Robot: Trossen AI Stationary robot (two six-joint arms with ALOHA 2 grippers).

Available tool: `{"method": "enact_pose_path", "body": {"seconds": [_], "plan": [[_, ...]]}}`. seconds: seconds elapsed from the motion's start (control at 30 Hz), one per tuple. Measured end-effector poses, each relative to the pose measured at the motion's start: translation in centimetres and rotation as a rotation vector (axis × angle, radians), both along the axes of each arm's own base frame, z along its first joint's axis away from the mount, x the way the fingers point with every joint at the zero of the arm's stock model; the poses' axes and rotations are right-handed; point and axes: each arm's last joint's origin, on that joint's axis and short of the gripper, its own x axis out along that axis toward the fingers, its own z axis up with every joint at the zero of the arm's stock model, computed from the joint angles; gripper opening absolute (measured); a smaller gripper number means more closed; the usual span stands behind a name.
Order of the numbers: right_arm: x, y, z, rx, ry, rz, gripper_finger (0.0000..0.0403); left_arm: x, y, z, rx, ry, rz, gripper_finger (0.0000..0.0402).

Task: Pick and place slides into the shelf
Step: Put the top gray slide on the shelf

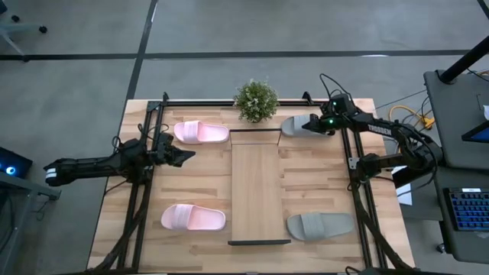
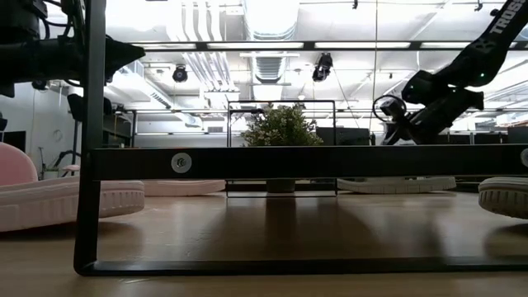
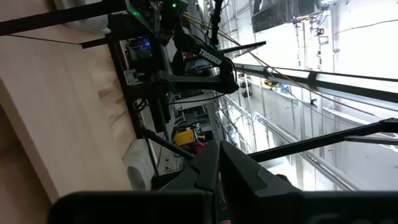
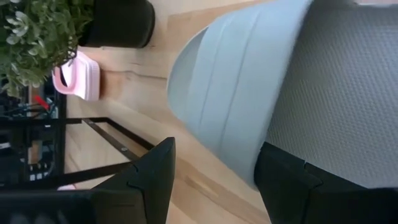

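Two pale pink slides lie sole down left of the shelf. Two grey slides lie to its right. The shelf's board is bare. My right gripper hovers open just above the far grey slide. In the right wrist view its fingers stand on either side of the slide's edge by the wide strap, one over the table and one over the footbed. In the low view my right gripper is clear of that slide. My left gripper is shut, raised between the two pink slides, pointing at the shelf.
A small potted plant stands at the shelf's far end, close to the far grey slide. Black frame bars run along the table's left and right sides. The shelf's black wire rim crosses the low view.
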Motion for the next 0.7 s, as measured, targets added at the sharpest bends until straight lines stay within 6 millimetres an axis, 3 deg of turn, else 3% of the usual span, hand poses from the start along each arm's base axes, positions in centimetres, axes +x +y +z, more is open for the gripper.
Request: {"method": "enact_pose_path", "body": {"seconds": [0.23, 0.53, 0.7], "plan": [[0.04, 0.00, 0.00, 0.007, -0.002, -0.010, 0.0161, -0.10, -0.02, 0.13, 0.002, -0.014, 0.000, 0.0000], [0.01, -0.03, -0.03, 0.035, 0.003, -0.050, 0.0022, -0.20, -0.04, 0.23, 0.003, -0.024, -0.001, 0.0000], [0.00, -0.02, -0.02, 0.042, 0.002, -0.057, 0.0014, -0.22, -0.04, 0.25, 0.008, -0.026, -0.001, 0.0000]]}}
